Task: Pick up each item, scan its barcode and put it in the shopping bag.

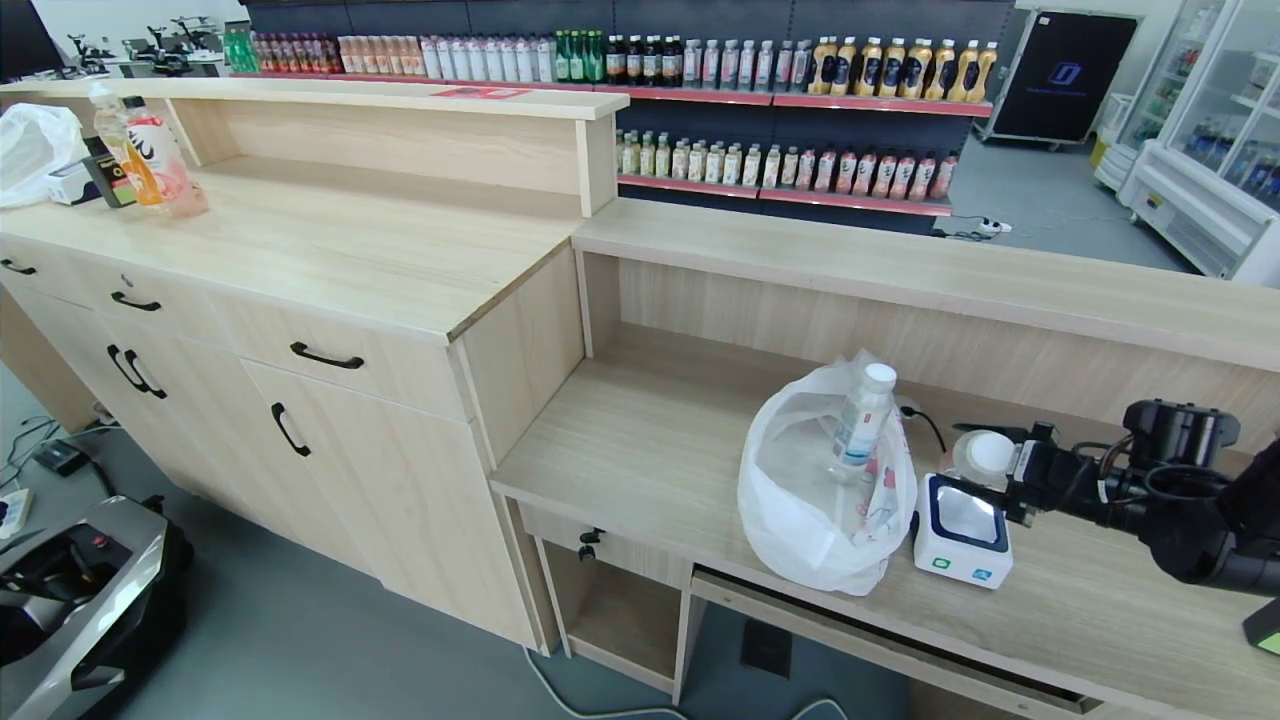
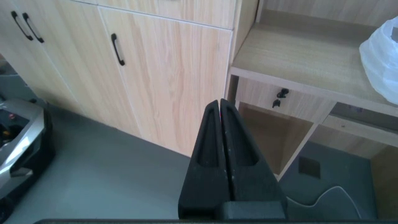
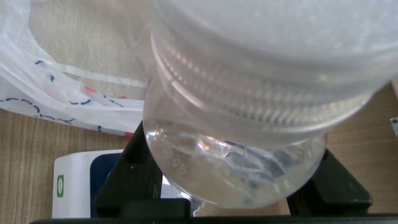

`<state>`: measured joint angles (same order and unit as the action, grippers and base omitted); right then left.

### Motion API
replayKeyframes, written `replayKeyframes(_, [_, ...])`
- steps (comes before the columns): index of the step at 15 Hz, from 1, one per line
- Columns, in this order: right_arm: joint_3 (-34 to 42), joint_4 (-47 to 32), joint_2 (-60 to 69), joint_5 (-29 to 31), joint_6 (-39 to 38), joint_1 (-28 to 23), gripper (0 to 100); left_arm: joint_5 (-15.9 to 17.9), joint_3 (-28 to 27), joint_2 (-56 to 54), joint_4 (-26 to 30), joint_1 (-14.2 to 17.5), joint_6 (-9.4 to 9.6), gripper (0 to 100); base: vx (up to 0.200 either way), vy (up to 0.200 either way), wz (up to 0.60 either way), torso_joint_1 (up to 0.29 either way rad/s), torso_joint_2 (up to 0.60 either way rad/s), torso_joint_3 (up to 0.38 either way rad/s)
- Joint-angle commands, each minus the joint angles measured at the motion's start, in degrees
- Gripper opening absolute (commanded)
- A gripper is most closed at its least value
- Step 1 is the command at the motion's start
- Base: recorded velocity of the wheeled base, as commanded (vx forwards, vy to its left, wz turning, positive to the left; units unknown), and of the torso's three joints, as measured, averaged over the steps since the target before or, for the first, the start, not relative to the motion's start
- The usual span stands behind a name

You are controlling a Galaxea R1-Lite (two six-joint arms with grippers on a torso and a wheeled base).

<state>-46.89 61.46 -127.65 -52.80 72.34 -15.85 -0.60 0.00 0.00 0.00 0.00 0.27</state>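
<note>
On a low light-wood counter [image 1: 640, 440], the black right gripper [image 1: 1003, 463] is clamped around a clear plastic bottle with a white cap [image 3: 236, 130], holding it just above a small white barcode scanner with a glass top [image 1: 962, 530]. Touching the scanner's side stands an open white plastic shopping bag [image 1: 800, 510], with a second clear white-capped bottle [image 1: 862, 415] upright inside. The black left gripper [image 2: 225, 146] is held high before pale cabinet doors [image 2: 168, 68], its fingers pressed together on nothing.
</note>
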Motion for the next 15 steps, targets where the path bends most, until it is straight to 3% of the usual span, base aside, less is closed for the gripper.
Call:
replayKeyframes(1, [-0.66,-0.03,-0.85,-0.02,0.0,0.38,0,-0.02,0.0,0.0,0.0,0.0,0.0,0,0.0,0.0,0.0,0.0,0.0,0.0])
replayKeyframes(11, [-1.72,-0.82,2.23,-0.2,-0.8,0.82,0,-0.02,0.0,0.0,0.0,0.0,0.0,0,0.0,0.0,0.0,0.0,0.0,0.0])
replayKeyframes(13, [-1.63,-4.16,10.4,-0.2,-7.21,0.64,0,-0.02,0.0,0.0,0.0,0.0,0.0,0,0.0,0.0,0.0,0.0,0.0,0.0])
replayKeyframes(15, [-1.19,-7.94,20.16,0.24,-21.36,-0.15,0,-0.02,0.0,0.0,0.0,0.0,0.0,0,0.0,0.0,0.0,0.0,0.0,0.0])
